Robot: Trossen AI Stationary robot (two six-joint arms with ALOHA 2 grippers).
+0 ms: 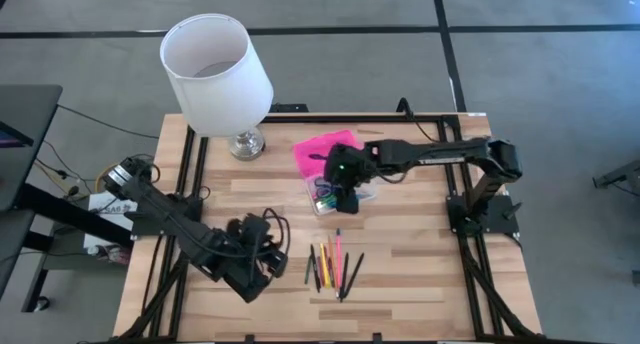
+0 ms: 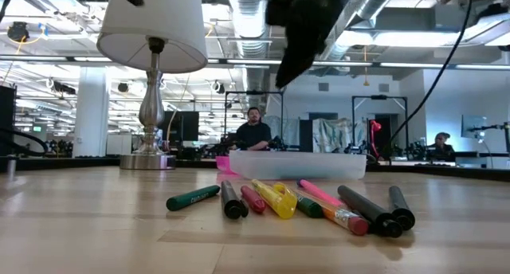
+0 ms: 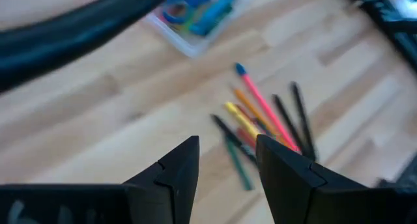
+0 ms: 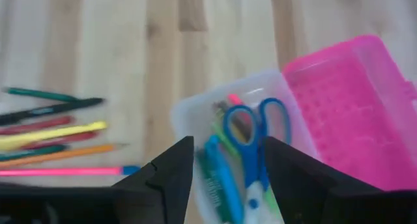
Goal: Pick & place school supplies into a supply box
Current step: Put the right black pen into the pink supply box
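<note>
Right gripper [image 4: 225, 178] hangs released, empty, directly over the clear supply box [image 4: 195, 107] holding scissors [image 4: 251, 129]; next it likely reaches for the loose pens [image 1: 332, 266] beyond.

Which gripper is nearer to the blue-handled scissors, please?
Right. The right gripper hovers open directly above the scissors in the clear box base; the left gripper moves beside the loose pens.

Both arms are showing as black, jointed links with dark cables looping along them. The right arm [image 1: 430, 156] is glowing with a small green light near its wrist. The left arm [image 1: 190, 229] is wearing a white label by its base.
</note>
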